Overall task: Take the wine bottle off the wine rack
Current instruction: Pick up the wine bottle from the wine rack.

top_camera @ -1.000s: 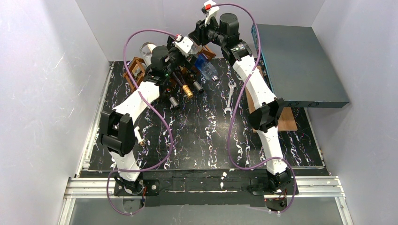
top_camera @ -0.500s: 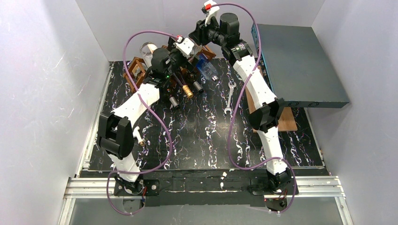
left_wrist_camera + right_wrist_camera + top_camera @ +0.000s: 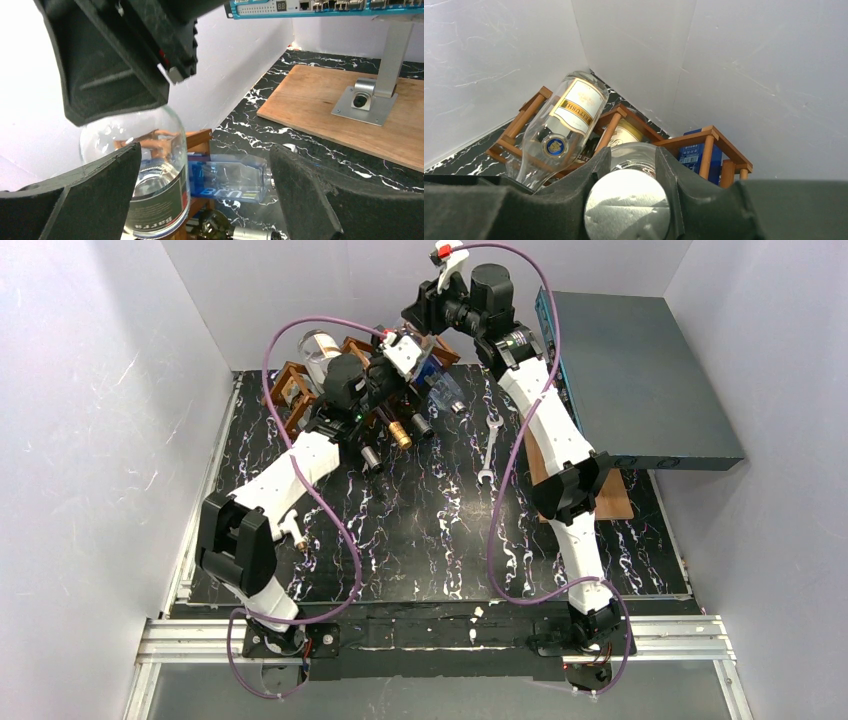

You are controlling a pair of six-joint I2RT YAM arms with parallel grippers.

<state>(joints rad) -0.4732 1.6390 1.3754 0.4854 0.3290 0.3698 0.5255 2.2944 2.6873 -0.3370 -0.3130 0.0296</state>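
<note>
My right gripper (image 3: 629, 160) is shut on the neck of a clear wine bottle, whose silver cap (image 3: 626, 210) fills the gap between the pads. In the left wrist view that wine bottle (image 3: 150, 175), with a dark label, hangs base-down under the right gripper's black body, over the top bar of the reddish-brown wine rack (image 3: 197, 140). My left gripper (image 3: 205, 165) is open, and the bottle's base sits beside its left finger (image 3: 90, 185) without contact. From above, the left gripper (image 3: 405, 350) is just below the right gripper (image 3: 422, 318), over the wine rack (image 3: 295, 390).
The rack holds a clear bottle with a white-gold label (image 3: 564, 125), a blue bottle (image 3: 227, 177) and several dark bottles with necks pointing forward (image 3: 400, 435). A wrench (image 3: 490, 450) lies right of the rack. A wooden board (image 3: 610, 495) and a grey box (image 3: 630, 370) stand at the right.
My left arm has moved toward the front and to the right, bringing its gripper up around the hanging bottle, jaws slightly wider. The right gripper has stayed shut on the neck.
</note>
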